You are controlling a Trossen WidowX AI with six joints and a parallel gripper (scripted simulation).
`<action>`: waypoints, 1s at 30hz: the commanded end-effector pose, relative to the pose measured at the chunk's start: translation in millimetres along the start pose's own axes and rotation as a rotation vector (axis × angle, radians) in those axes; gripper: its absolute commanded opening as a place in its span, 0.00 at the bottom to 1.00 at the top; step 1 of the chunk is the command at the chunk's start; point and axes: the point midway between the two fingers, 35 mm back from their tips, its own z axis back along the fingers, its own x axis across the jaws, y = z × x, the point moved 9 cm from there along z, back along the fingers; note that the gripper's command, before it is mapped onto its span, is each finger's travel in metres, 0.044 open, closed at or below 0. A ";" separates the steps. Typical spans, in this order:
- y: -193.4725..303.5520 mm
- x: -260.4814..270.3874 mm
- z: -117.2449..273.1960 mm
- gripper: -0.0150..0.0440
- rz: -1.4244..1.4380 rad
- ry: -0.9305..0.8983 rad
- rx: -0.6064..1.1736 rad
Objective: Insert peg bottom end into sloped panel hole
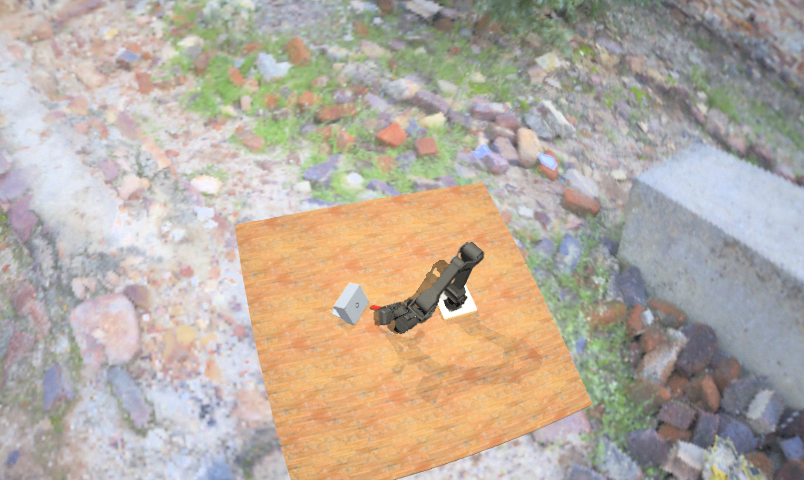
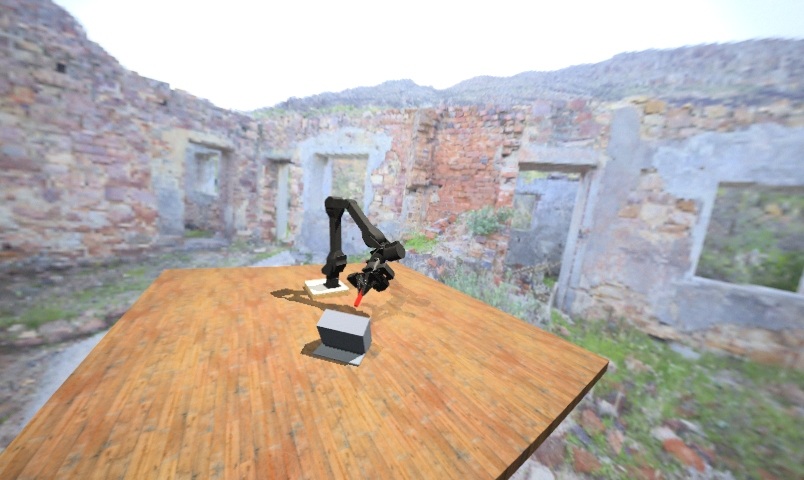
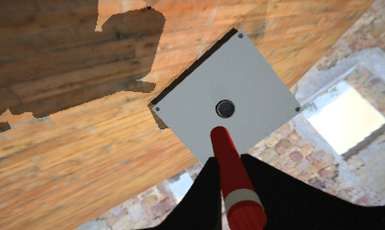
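A round red peg (image 3: 231,170) (image 1: 374,306) (image 2: 358,297) with a grey band near its top is held between my gripper's fingers (image 1: 388,312) (image 2: 365,281). The gripper is shut on it. The grey sloped panel (image 3: 253,86) (image 1: 348,297) (image 2: 342,330) stands just ahead on the wooden table (image 1: 346,386) (image 2: 216,386). Its face has one round dark hole (image 3: 225,108) (image 1: 357,304). In the wrist view the peg's free end sits just below the hole and points toward it, a short way off the face. In the exterior view the panel's back faces the camera and the hole is hidden.
The arm's white base plate (image 1: 461,307) (image 2: 326,288) sits behind the gripper. Small screws mark the panel's corners (image 3: 240,34). Rubble and a concrete block (image 1: 727,237) lie beyond the table's edges.
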 end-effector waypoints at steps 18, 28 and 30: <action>-5.7 0.1 -15.1 0.25 0.039 0.036 0.021; -7.4 -0.2 -23.3 0.25 0.054 0.054 0.031; -7.7 -0.1 -25.0 0.25 0.057 0.058 0.033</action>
